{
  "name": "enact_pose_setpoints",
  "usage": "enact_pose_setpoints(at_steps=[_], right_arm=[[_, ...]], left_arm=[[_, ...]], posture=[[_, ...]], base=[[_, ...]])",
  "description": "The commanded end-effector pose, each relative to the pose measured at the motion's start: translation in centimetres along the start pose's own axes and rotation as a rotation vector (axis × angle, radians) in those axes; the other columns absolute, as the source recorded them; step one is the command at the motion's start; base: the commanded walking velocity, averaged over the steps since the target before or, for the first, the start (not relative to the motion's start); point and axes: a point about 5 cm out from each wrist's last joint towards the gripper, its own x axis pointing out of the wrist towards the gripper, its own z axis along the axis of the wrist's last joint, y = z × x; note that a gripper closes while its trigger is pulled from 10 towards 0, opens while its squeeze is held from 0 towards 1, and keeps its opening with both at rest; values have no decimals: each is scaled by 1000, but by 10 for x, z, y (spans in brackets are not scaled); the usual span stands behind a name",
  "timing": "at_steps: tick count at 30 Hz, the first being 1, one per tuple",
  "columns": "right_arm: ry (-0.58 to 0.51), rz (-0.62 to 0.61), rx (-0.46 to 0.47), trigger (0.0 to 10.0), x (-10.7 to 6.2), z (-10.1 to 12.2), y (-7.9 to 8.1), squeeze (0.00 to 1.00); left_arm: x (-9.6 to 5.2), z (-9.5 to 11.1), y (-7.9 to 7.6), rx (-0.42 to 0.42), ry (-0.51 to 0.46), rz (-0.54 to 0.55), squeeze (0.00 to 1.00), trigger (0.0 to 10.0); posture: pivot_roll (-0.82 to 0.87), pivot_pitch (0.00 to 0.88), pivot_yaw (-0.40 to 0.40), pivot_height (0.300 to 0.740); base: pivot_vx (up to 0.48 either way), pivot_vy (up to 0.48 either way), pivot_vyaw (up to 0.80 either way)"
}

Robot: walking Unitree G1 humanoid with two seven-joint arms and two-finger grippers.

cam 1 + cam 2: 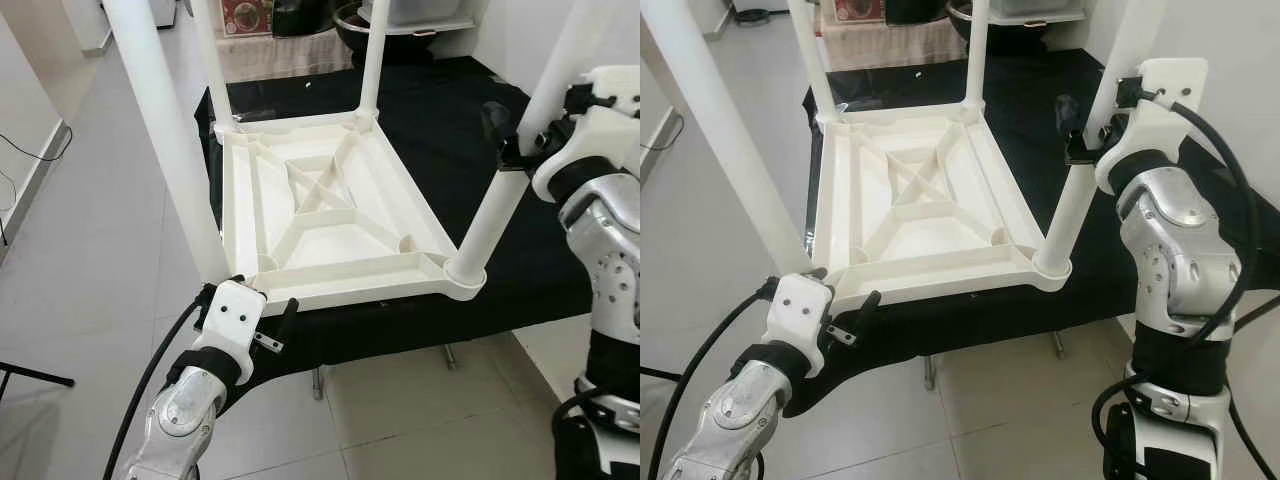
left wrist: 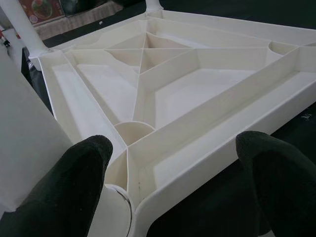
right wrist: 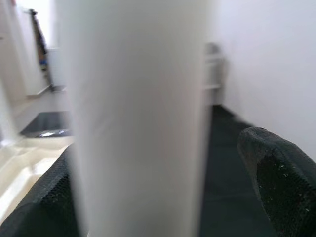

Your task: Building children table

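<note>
All four legs look seated in top (image 1: 330,215); right gripper (image 1: 1088,128) open around near-right leg (image 1: 490,225), left gripper (image 2: 173,173) open by near-left corner. I'd flip next.

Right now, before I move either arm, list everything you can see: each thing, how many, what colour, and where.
Tabletop: one, white, upside down on the black cloth, ribbed underside up.
Table legs: four, white, standing up from the tabletop's corners; near-right leg, near-left leg, two far legs.
Black cloth: one, covering the work surface beneath the tabletop.
Floor: pale tiles, around the work surface.
Clutter at the far end: dark items, too cut off to identify.
Left gripper: open, at the tabletop's near-left corner beside that leg.
Right gripper: fingers either side of the near-right leg.
</note>
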Motion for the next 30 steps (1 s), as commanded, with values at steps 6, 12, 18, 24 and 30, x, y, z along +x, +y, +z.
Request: enact_pose_setpoints(at_steps=[6,12,18,24,30], right_arm=[[-32,-39,3,10000,6,19,-15,0],[-23,-16,42,10000,13,23,-20,0],[32,258,80,10000,23,30,0,0],[60,416,79,10000,29,28,16,0],[60,507,59,10000,26,13,32,0]], left_arm=[[2,-2,1,5,9,6,0,10000],[2,0,2,5,4,7,0,10000],[3,-1,7,19,2,11,0,10000],[4,5,11,41,-28,6,0,10000],[4,10,14,37,-56,-3,0,10000]], posture=[[-28,123,-19,740],[-25,128,-17,740],[-24,112,-26,740],[-1,102,-44,740],[21,111,-49,740]], base=[[0,0,0],[0,0,0],[0,0,0],[0,0,0],[0,0,0]])
